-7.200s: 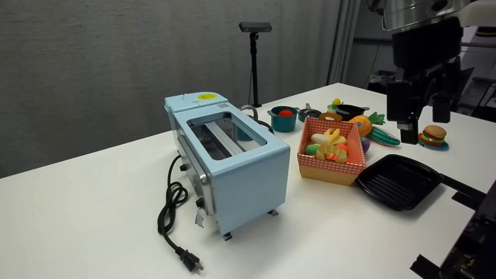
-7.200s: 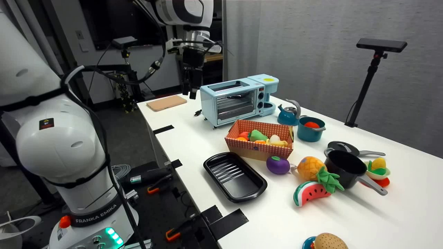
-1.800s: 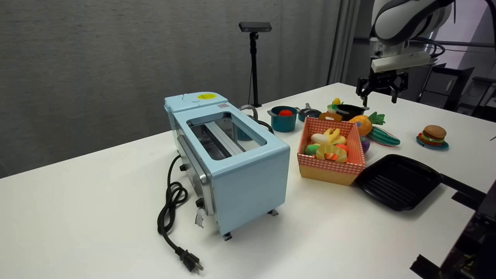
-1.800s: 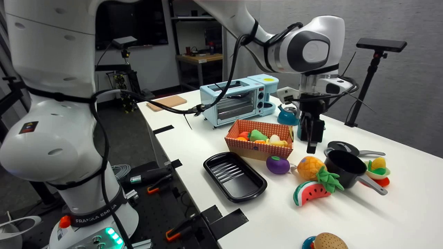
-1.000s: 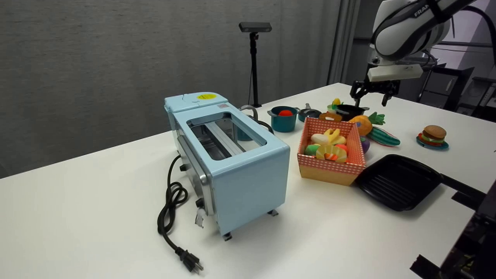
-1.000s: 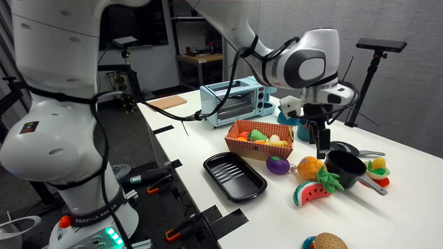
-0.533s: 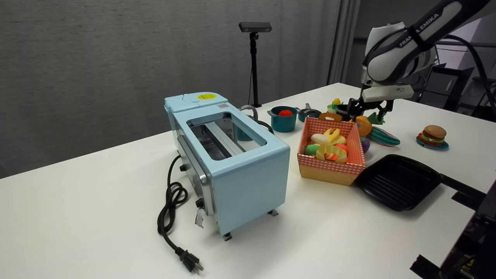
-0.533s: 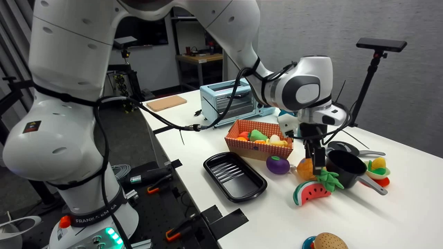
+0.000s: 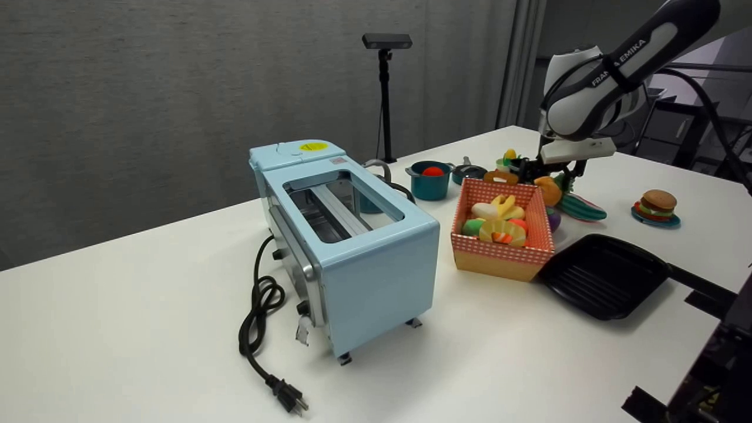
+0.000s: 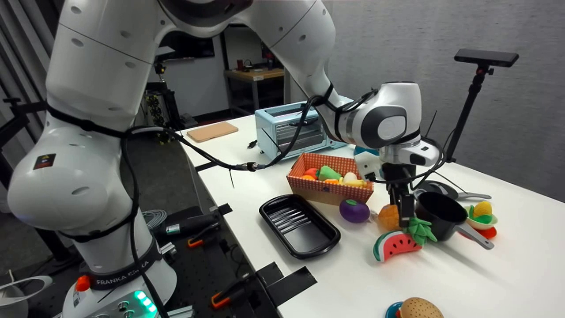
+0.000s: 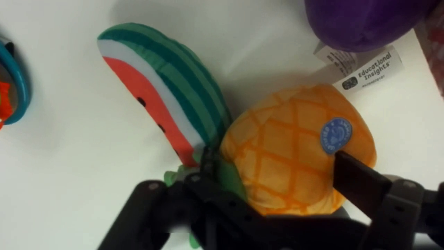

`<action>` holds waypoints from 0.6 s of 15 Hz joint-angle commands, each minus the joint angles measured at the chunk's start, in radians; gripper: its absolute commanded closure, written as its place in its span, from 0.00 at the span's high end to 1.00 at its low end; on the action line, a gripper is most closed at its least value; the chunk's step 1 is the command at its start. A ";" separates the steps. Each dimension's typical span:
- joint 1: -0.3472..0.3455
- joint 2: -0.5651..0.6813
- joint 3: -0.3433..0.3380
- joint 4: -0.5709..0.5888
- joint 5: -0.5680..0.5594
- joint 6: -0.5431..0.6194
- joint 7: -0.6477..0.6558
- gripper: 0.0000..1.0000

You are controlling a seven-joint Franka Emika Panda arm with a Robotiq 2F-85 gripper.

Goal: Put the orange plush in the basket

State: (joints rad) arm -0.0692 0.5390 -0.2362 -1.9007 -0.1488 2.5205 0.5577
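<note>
Gripper (image 11: 274, 162) sits lower now, fingers (image 11: 360, 182) either side of orange plush (image 11: 295, 149), clamped or not unclear; carry to basket (image 10: 315, 186) probably next.

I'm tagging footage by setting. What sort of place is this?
Most likely a robotics lab: a robot arm lettered FRANKA EMIKA reaches over a white table, a toy burger sits there as a prop, and a camera-like bar is mounted on a black pole.

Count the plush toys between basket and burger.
3: the pineapple at the gripper, the watermelon beside it, the eggplant by the basket. The gripper may hide more.
</note>
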 commanded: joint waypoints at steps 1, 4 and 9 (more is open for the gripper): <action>0.025 0.013 -0.021 0.018 0.014 0.010 0.001 0.53; 0.025 -0.015 -0.018 0.009 0.013 0.003 -0.015 0.31; 0.016 -0.097 0.000 -0.009 0.032 -0.019 -0.058 0.00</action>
State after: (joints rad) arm -0.0620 0.5084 -0.2354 -1.8929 -0.1451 2.5193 0.5429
